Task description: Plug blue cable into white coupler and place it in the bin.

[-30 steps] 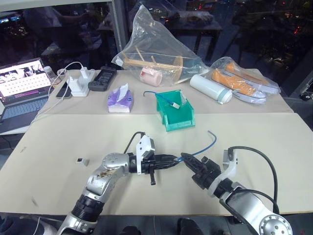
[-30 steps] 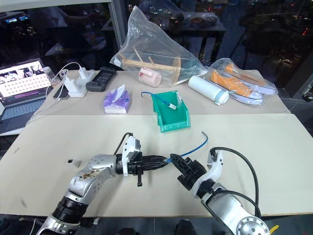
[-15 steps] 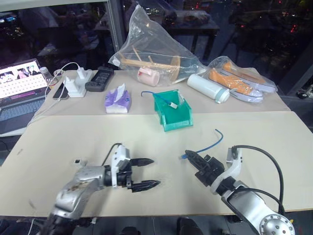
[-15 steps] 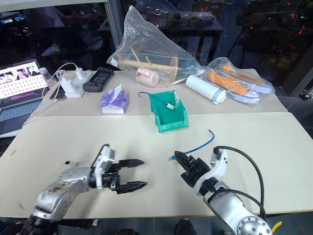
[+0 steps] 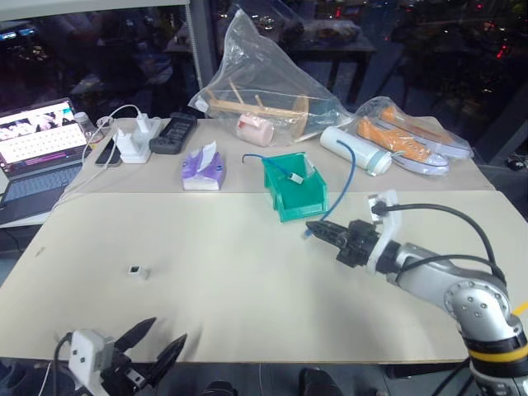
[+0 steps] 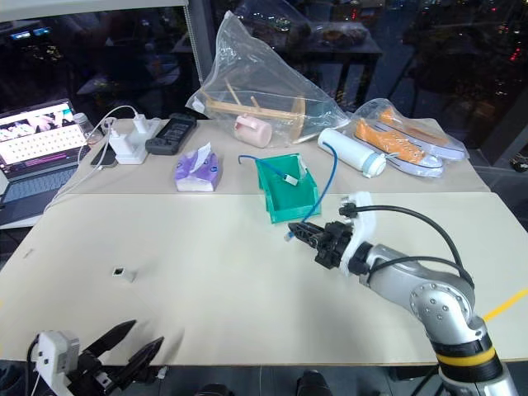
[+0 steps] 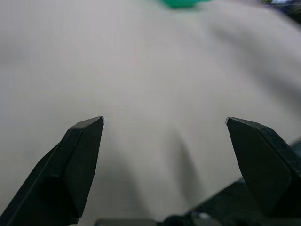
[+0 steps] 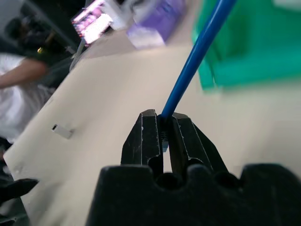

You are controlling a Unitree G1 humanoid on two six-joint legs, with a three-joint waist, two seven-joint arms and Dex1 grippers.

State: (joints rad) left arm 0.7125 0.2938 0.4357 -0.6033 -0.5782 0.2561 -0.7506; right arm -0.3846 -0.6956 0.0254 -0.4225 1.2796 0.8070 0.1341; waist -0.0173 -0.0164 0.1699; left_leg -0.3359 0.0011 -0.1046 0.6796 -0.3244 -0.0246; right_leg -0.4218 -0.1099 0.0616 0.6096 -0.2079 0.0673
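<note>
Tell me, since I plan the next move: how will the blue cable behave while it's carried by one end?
The blue cable, pinched near its plug in the right gripper, arcs upward unsupported, so it is probably light and springy rather than limp. Its free end will likely sway and could snag the bin rim.

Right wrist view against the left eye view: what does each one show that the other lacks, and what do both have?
The wrist view alone gives the grip close up: the right gripper shut on the blue cable, which runs up from between its fingers, plus a person at the table's far side. The head view alone gives the clear bags, the white bottle, and a second blue cable lying in the bin. Both show the white coupler, the purple tissue pack, the laptop and the bin.
</note>
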